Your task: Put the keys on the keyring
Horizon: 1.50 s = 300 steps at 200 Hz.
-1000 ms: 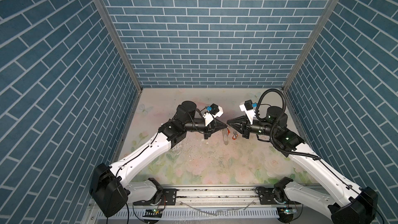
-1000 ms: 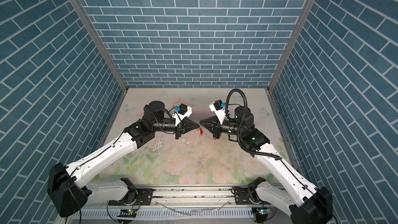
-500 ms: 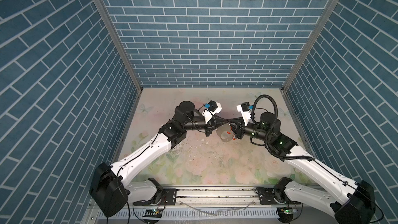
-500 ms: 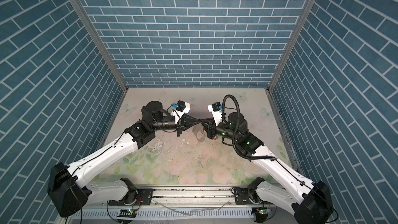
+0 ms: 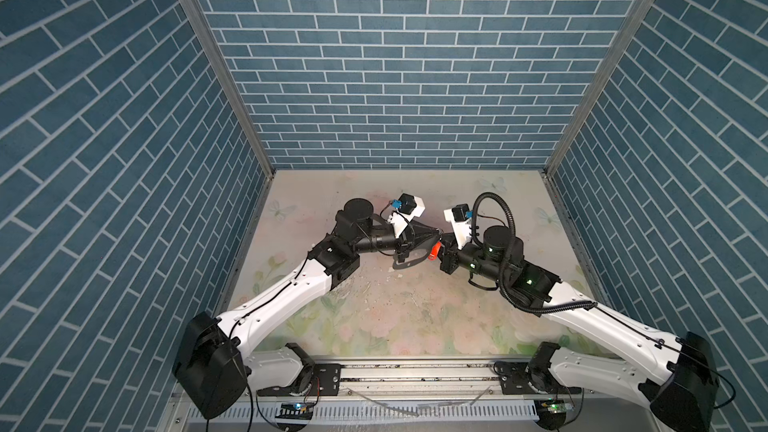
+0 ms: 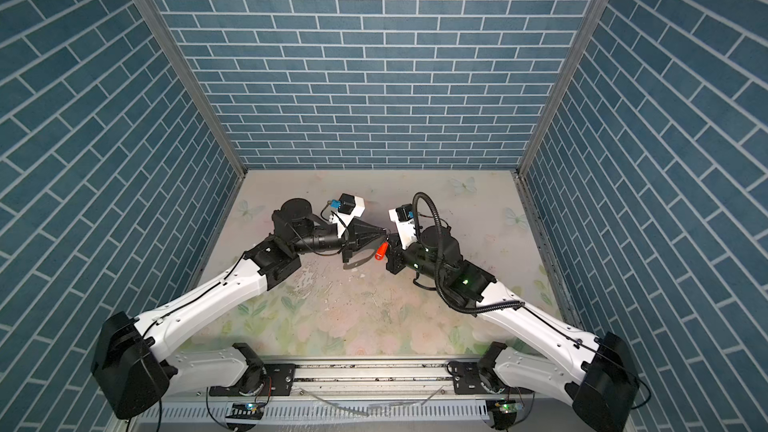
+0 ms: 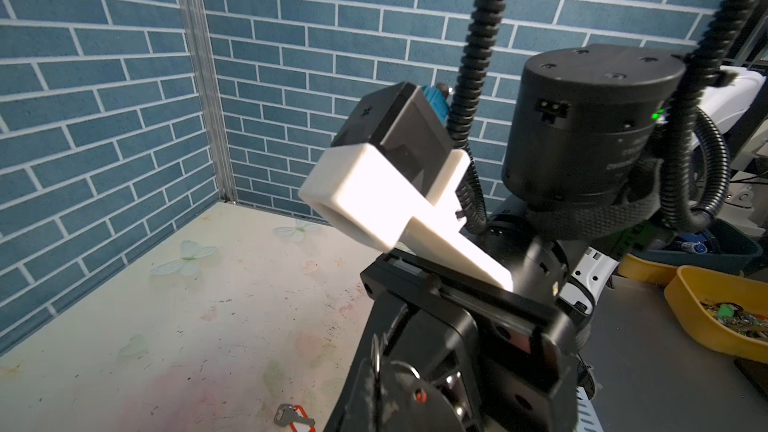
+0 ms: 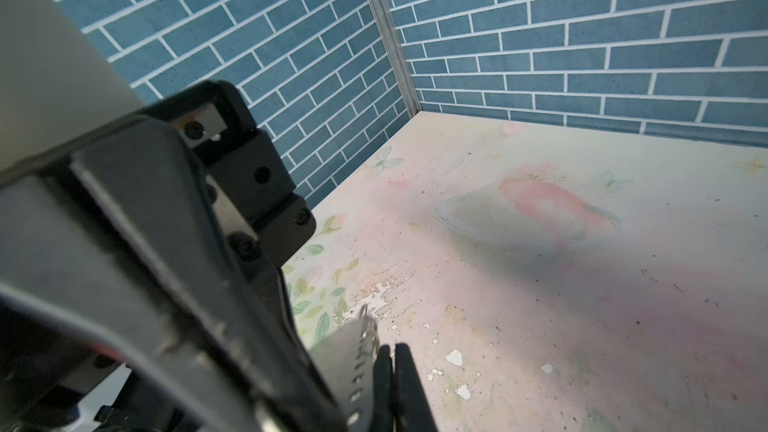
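Two pairs of jaws are meeting tip to tip just above the keyring (image 5: 409, 261). The left gripper (image 5: 435, 233) is pressing its jaws together on the keyring's upper edge, leaving the dark loop hanging free beneath. The right gripper (image 8: 392, 367) is holding its two black fingertips flat against each other, just beside the keyring. Whether anything is sitting between them I cannot tell.

Only the top views are showing an orange-red tag (image 6: 381, 250), a smooth plastic oblong dangling at the keyring's end, between the two grippers.

Both wrist views are showing the keyring up close. It is a flat, matte grey-black strap with small silvery rings running along one edge.

Only the left wrist view is showing a silver key (image 7: 286, 416) lying flat on the tabletop (image 7: 166, 326), lower than the keyring. Its own orange-red, white-labelled tag is touching it. A thin silver split ring (image 7: 376, 361) is also standing out against the black gripper body there.

Under the keyring, the tabletop is looking pale, floral-printed, scuffed and flaking.
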### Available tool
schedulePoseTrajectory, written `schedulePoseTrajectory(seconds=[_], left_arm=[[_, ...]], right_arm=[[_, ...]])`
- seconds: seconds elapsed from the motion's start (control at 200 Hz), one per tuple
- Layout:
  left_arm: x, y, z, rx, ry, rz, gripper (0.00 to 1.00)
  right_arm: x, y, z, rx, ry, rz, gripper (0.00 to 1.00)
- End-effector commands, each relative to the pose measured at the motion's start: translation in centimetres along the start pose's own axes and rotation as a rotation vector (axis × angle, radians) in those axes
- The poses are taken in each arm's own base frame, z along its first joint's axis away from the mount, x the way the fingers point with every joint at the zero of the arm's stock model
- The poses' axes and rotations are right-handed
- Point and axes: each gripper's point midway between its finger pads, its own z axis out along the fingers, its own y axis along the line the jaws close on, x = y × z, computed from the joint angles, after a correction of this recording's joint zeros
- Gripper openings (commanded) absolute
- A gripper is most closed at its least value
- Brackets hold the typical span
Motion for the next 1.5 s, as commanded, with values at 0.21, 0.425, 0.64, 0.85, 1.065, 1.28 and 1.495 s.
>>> schedulePoseTrajectory(seconds=[0.21,0.425,0.64,0.85,1.065,1.28,1.495], left_arm=[[0.3,0.3,-0.4,-0.027,-0.039,-0.002,0.00],[0.0,0.4,-0.7,-0.005,-0.056,-0.011,0.00],[-0.5,0.5,-1.4,0.041,-0.066,-0.028,0.00],[-0.4,-0.3,-1.4,0.109,-0.039,-0.033,0.00],[-0.6,-0.8,-1.3,0.146,-0.038,-0.039,0.00],[-0.7,-0.9,-1.4,0.147,-0.041,-0.037,0.00],[-0.7,-1.1,-1.5,0.152,-0.038,-0.039,0.00]], right_arm=[[-1.5,-2.2,-2.3,0.183,-0.022,-0.164,0.09],[-1.9,-3.0,-3.3,0.239,0.000,-0.239,0.10],[-3.6,-3.8,-5.2,0.279,-0.030,-0.298,0.11],[-5.1,-1.2,-6.5,0.088,-0.070,-0.324,0.17],[-3.3,1.7,-5.6,-0.155,0.003,-0.376,0.17],[-2.5,3.0,-5.2,-0.259,0.023,-0.369,0.18],[-2.7,2.9,-5.1,-0.248,0.017,-0.364,0.19]])
